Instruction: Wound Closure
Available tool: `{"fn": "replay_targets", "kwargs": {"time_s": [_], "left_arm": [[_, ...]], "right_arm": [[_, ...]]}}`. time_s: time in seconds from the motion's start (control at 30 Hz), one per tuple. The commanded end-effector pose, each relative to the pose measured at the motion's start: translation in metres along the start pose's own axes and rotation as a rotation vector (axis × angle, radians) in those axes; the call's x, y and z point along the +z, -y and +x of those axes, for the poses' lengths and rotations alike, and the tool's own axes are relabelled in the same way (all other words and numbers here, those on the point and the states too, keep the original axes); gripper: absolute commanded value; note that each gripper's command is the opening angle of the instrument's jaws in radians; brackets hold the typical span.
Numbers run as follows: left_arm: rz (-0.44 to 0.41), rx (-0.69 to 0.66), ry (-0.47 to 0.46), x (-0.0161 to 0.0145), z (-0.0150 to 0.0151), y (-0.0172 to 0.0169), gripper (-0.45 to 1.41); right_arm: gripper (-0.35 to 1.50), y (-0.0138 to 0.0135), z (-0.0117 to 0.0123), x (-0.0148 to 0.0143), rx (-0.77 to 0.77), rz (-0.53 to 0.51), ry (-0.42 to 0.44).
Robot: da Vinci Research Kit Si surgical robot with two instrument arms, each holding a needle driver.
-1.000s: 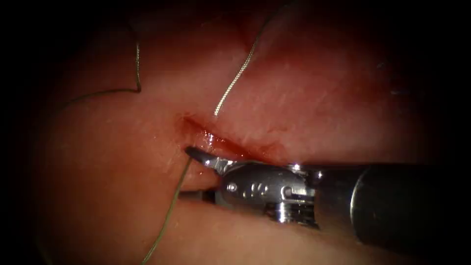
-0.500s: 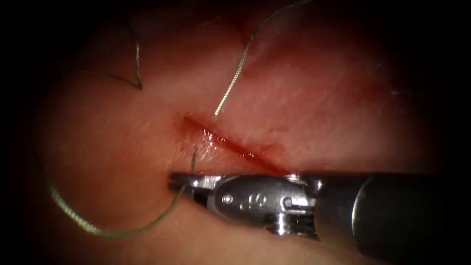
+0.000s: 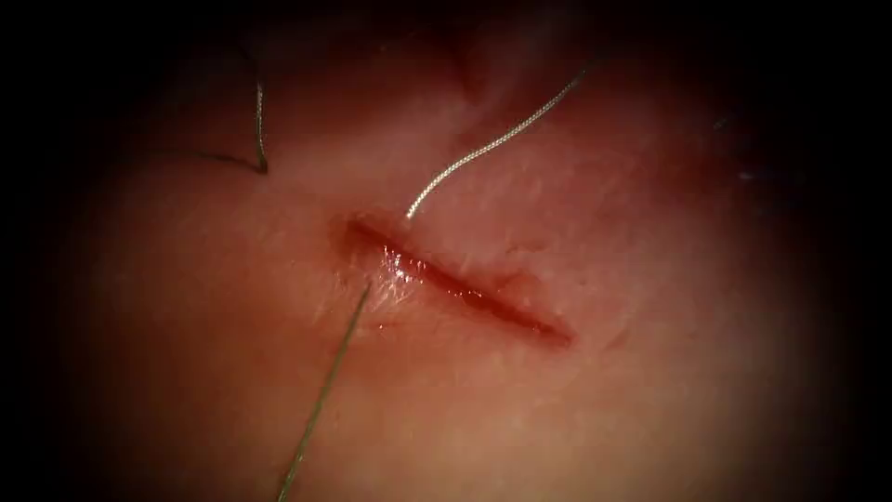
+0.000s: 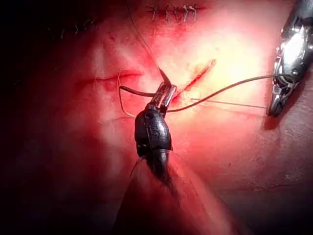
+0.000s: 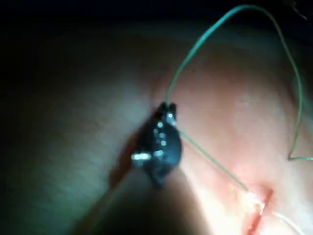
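The cut (image 3: 455, 279) runs slantwise across the tissue (image 3: 650, 232). One strand of thread (image 3: 325, 390) leaves the tissue just left of the cut and runs straight toward the lower left. A second strand (image 3: 492, 144) enters on the right side and trails up and to the right. In the right wrist view my right tool (image 5: 167, 108) is shut on the thread (image 5: 210, 161), which leads tight to the cut (image 5: 257, 215). My left tool (image 4: 165, 94) is shut on the dark curved needle (image 4: 134, 91) near one end. The needle is free of the tissue.
A slack loop of thread (image 3: 260, 130) lies on the tissue at the upper left. The left wrist view has my right tool (image 4: 273, 108) off to one side, a row of finished stitches (image 4: 173, 10) and a second cut (image 4: 115, 77).
My right tool closed on the thread where it leaves the tissue left of the cut. It then drew back out of the endoscope view, and the slack loop pulled straight.
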Motion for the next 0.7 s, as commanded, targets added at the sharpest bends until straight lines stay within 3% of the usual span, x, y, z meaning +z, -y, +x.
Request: {"fn": "replay_targets", "kwargs": {"time_s": [0.03,0.33,0.37,0.4,0.43,0.47,0.53,0.63,0.7], "left_arm": [[-0.001,0.002,-0.001,0.0005,-0.0006,0.0004,-0.45],[-0.002,0.002,-0.001,0.0004,-0.0006,0.0004,-0.45],[-0.002,0.002,-0.001,0.0004,-0.0006,0.0004,-0.45],[-0.002,0.002,-0.001,0.0004,-0.0006,0.0004,-0.45],[-0.002,0.002,-0.001,0.0004,-0.0006,0.0004,-0.45],[-0.002,0.002,-0.002,0.0003,-0.0006,0.0004,-0.45],[-0.002,0.002,-0.002,0.0003,-0.0006,0.0004,-0.45],[-0.002,0.002,-0.002,0.0003,-0.0006,0.0005,-0.45],[-0.003,0.002,-0.002,0.0003,-0.0006,0.0005,-0.45]], "right_arm": [[-0.35,0.0010,0.0006,0.0012,0.003,0.013,-0.009],[-0.35,0.0044,0.0039,0.0039,-0.045,0.110,-0.054],[-0.21,0.0043,0.0039,0.0039,-0.085,0.101,-0.051],[0.04,0.0041,0.0037,0.0038,-0.099,0.085,-0.044],[0.66,0.0034,0.0028,0.0032,-0.114,0.021,-0.014],[0.84,0.0030,0.0023,0.0028,-0.110,0.001,-0.004],[1.13,0.0020,0.0010,0.0015,-0.101,-0.022,0.003],[1.30,0.0005,-0.0013,-0.0012,-0.053,-0.046,0.007],[1.31,-0.0004,-0.0025,-0.0031,-0.033,-0.060,0.014]]}}
